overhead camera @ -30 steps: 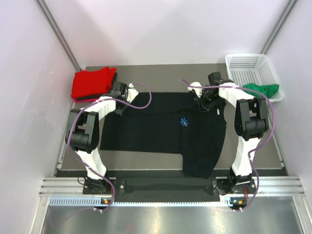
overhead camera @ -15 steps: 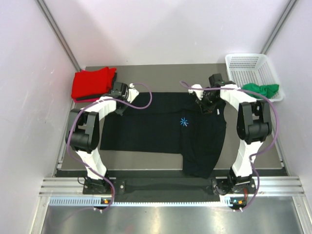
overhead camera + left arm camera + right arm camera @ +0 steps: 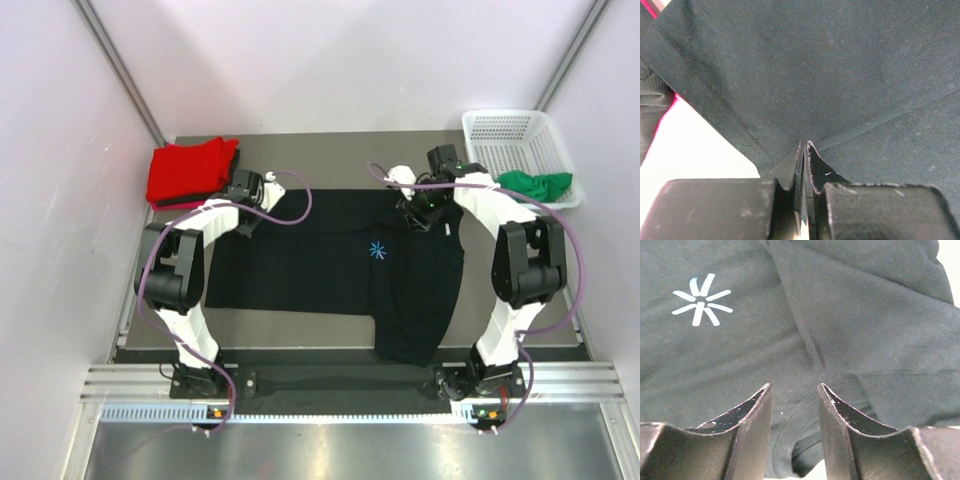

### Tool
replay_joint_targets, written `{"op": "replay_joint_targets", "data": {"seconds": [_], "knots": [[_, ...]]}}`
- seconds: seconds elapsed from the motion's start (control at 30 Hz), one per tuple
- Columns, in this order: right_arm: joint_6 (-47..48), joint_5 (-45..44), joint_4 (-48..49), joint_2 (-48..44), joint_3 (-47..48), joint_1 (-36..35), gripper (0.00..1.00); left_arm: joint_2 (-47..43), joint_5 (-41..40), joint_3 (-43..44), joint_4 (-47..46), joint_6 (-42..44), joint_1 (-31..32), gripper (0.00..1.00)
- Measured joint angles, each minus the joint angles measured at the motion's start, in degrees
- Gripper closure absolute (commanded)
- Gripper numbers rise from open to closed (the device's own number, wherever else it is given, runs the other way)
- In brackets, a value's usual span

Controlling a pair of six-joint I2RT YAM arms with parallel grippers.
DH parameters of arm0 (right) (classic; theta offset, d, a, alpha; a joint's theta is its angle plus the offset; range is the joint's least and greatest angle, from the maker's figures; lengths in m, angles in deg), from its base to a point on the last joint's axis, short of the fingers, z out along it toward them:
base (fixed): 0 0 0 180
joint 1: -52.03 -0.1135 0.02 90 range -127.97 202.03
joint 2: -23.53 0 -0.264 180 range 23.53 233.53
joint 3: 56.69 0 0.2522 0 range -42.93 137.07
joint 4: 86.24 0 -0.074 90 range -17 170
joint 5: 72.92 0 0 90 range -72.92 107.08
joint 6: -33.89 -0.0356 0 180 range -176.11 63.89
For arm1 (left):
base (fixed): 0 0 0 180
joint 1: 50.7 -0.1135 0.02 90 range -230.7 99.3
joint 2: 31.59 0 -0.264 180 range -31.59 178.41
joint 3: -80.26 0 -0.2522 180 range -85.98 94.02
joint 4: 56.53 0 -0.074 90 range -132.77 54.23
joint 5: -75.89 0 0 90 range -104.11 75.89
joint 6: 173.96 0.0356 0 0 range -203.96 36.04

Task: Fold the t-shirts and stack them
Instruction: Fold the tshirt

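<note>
T-shirts show in three colours. The black t-shirt (image 3: 320, 260) lies spread flat across the middle of the tabletop (image 3: 300, 325), plain dark cloth with a small pale star-shaped print (image 3: 377, 250) on the chest. Its long axis runs left to right in the overhead view, with the collar end to the right and the hem end to the left. One part on the right side stretches toward the arms and reaches the tabletop's near edge. The left jaws are pinched closed on a fold of cloth at the shirt's far-left corner. The right jaws stand apart just over the collar area, holding nothing. The red t-shirt (image 3: 190, 170) sits folded in the far-left corner, close to the left jaws but apart from the black cloth. The green t-shirt (image 3: 535, 183) lies bunched in the white basket (image 3: 500, 130) at the far right. Bare tabletop shows as a strip along the far edge behind the black shirt and as a narrower band in front of its left half.
</note>
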Motion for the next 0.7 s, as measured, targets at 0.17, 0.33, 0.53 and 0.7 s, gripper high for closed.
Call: {"op": "replay_joint_targets", "data": {"seconds": [0.17,0.33,0.53,0.7], "knots": [[0.17,-1.42,2.25,4.0,0.0,-0.02,0.6,0.0,-0.04,0.0,0.02,0.02,0.0,0.96],[0.42,-2.67,3.5,7.61,0.11,-0.02,0.61,0.0,-0.17,0.0,0.04,0.04,0.0,0.96],[0.81,-3.54,4.39,9.73,0.63,-0.02,0.62,0.0,-0.31,0.0,0.07,0.04,0.0,0.96],[1.14,-3.82,5.05,9.88,0.66,0.02,0.65,0.02,-0.31,0.0,0.09,0.04,0.0,0.96]]}}
